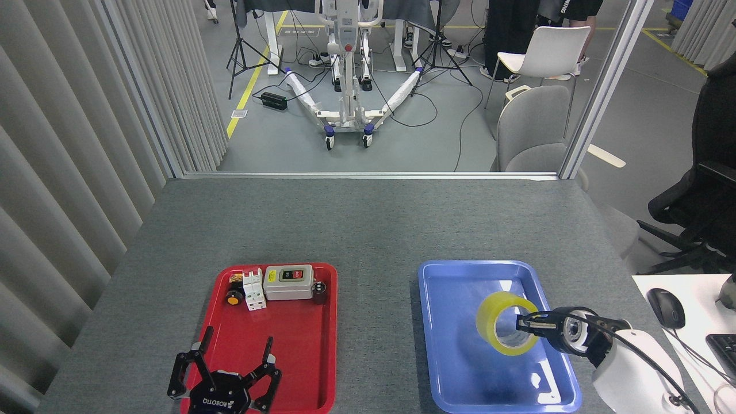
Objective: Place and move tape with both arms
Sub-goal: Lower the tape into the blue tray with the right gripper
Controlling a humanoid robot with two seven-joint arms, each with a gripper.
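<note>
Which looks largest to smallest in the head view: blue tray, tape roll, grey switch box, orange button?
1. blue tray
2. tape roll, held low in the tray
3. grey switch box
4. orange button

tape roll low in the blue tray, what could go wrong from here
1. The right gripper seems to pinch only one edge of the tape, so the roll could slip or swing out.
2. The roll looks tilted with its hole sideways; released this way in the blue tray, it might roll instead of settling flat.
3. The open left gripper hangs over the red tray and could bump the switch box.
</note>
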